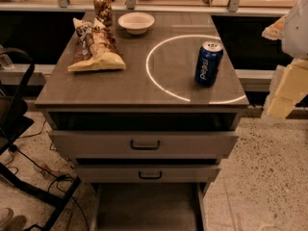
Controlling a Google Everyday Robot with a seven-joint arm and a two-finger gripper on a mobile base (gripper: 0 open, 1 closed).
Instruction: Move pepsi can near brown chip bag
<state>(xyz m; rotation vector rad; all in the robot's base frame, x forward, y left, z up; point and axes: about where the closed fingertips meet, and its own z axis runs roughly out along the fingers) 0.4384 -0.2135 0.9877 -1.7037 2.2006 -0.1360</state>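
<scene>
The pepsi can (208, 63) is blue with white lettering and a silver top. It stands upright on the right side of the cabinet top, on a ring of reflected light. The brown chip bag (95, 46) lies at the back left, its pale yellow-tan end towards the front. My gripper (275, 29) shows only partly at the right edge of the camera view, off the cabinet, to the right of the can and above it. It touches nothing that I can see.
A white bowl (136, 22) and a brownish patterned can (102, 7) stand at the back of the grey cabinet top (134, 85). Two drawers (144, 144) below stand slightly pulled out. A dark chair frame (19, 129) and cables are at the left.
</scene>
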